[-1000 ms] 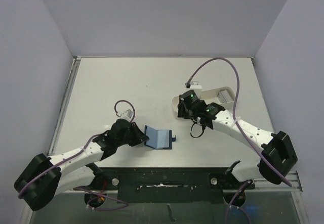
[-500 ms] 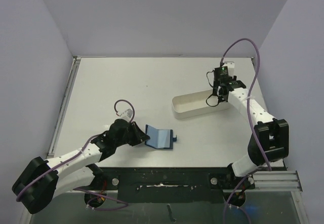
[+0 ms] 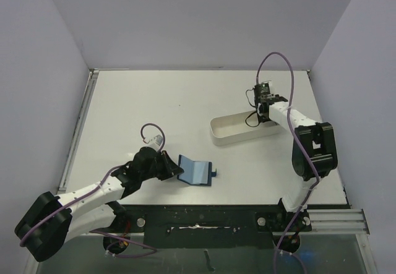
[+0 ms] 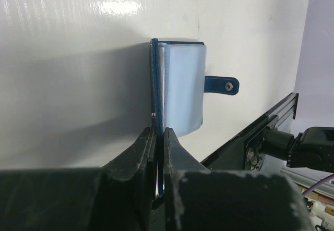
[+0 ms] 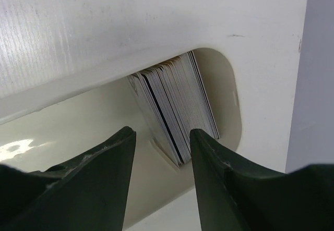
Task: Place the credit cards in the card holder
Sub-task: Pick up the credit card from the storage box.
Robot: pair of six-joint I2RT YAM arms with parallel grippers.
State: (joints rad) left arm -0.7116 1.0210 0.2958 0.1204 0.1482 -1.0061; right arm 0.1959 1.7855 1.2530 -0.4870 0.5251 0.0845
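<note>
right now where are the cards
In the right wrist view, the cards stand stacked on edge in the tray's rounded end, just ahead of the open right hand.

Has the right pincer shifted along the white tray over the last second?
Yes. The right pincer went from the white tray's left end to its right end, and now hangs open over the credit cards stacked there.

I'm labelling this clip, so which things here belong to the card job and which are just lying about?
In the job: card holder, pinched by the left claw; credit cards, stacked on edge below the open right claw.
Lying about: white tray that holds them; purple cables on the arms.
</note>
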